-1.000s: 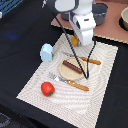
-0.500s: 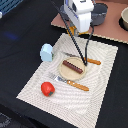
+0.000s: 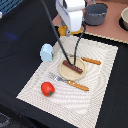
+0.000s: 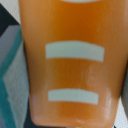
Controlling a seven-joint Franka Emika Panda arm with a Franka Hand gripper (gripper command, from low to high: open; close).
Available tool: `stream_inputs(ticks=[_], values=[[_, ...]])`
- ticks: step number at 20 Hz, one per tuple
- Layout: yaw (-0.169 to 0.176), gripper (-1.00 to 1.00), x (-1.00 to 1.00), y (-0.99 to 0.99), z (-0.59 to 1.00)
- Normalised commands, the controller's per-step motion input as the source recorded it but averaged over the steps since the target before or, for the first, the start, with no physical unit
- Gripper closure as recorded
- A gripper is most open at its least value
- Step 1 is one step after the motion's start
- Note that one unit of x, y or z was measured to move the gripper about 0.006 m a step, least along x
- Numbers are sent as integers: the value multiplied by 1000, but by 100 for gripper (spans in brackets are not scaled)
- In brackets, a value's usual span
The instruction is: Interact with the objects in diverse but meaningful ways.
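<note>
Bread block [image 4: 70,60], orange and ridged, is filling the wrist view and sitting between the fingers of the gripper [image 3: 67,31], which appears to be gripping it high above the pale mat [image 3: 107,75]. A slack grip risks dropping it onto the back edge of the mat, behind the tan plate [image 3: 65,73], knocking things askew. Dark table [image 3: 20,30] is surrounding the mat; tomato [image 3: 47,88] and carton [image 3: 46,52] are sitting well apart
</note>
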Motion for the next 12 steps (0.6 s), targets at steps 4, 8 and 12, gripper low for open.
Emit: stream_inputs(ticks=[4,8,12], values=[[0,100,-277,-858,131],[0,100,-307,-870,24],[0,100,-355,-866,0]])
